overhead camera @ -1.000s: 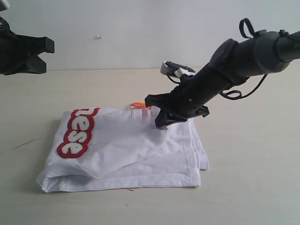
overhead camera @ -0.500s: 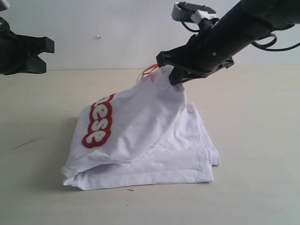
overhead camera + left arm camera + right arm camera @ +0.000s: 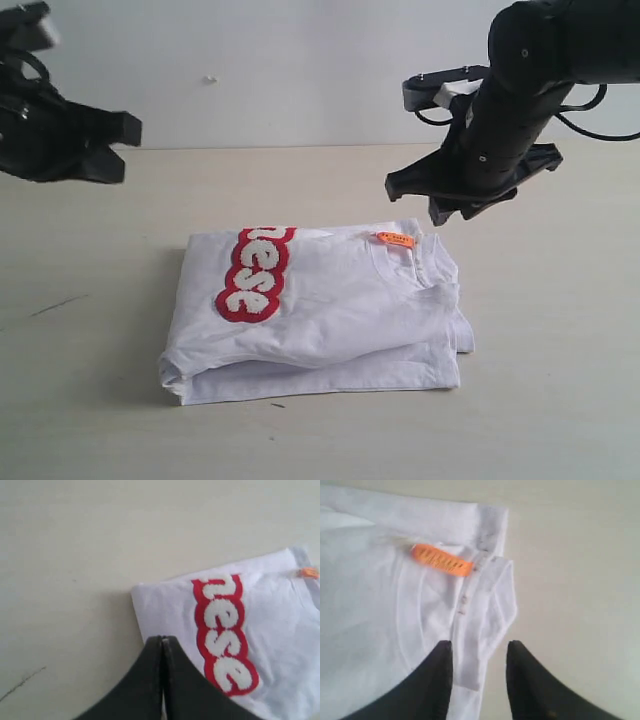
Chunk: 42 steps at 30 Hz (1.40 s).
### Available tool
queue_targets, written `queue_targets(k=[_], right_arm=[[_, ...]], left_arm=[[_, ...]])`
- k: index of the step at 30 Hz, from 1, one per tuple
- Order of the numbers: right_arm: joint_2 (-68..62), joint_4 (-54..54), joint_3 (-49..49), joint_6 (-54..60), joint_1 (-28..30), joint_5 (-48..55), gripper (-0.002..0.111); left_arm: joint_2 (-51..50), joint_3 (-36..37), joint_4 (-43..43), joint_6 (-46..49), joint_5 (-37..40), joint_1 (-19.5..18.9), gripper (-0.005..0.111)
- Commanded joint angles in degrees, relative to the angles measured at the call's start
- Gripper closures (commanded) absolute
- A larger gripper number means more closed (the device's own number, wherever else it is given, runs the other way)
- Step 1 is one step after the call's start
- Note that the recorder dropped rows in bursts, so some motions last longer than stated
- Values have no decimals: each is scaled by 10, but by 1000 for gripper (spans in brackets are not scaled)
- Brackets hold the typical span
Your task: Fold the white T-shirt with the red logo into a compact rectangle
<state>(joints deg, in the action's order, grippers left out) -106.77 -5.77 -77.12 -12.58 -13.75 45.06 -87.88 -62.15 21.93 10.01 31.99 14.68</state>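
— Where's the white T-shirt (image 3: 330,310)?
— Lying folded in a flat stack in the middle of the surface (image 3: 540,350). The red logo (image 3: 255,275) faces up on the top layer toward its left side, and the orange tag (image 3: 395,239) shows at the collar near the far right corner.
— And the right gripper (image 3: 479,650)?
— Spread apart and empty, hanging in the air above that collar corner, not touching the cloth.
— The left gripper (image 3: 162,641)?
— Pressed together with nothing between, raised off to the left, above the logo edge of the shirt.
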Motion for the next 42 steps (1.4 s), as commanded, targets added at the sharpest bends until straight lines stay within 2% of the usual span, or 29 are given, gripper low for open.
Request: queue_targets(k=[1,3,6,12,18,21,24,27,29,30,33,36,42], right_arm=[[-3,-57,1,-51,1,37,80],[-10,-47,2,-42,1,37,94],[-20,14,2,15,1,34,108],[-27,100,2,93,1,32,108],[-27,103,2,97,1,29,108],[-27,103,2,98,1,28,108],[-27,103,2,98,1,26,108],[-27,103,2,98,1,28,108],[-27,108,2,100,1,26,108],[-26,108,2,100,1,20,108],[-26,108,2,100,1,17,108],[-26,108,2,100,1,13,108],[-26,108,2,100,1,11,108]], left_arm=[[-43,0,30,55,20,32,107],[-64,0,30,85,30,51,107],[-90,0,35,111,50,73,107],[-165,0,35,136,78,110,107],[-243,0,31,126,97,117,107],[-279,0,12,120,149,117,107],[-285,0,-5,108,165,117,107],[-247,-27,1,108,172,117,107],[-200,-40,1,108,127,117,107],[-176,-37,8,108,45,117,107],[-178,-24,57,112,-89,121,107],[-245,-41,52,112,-84,120,107],[-325,-80,49,103,-52,84,107]])
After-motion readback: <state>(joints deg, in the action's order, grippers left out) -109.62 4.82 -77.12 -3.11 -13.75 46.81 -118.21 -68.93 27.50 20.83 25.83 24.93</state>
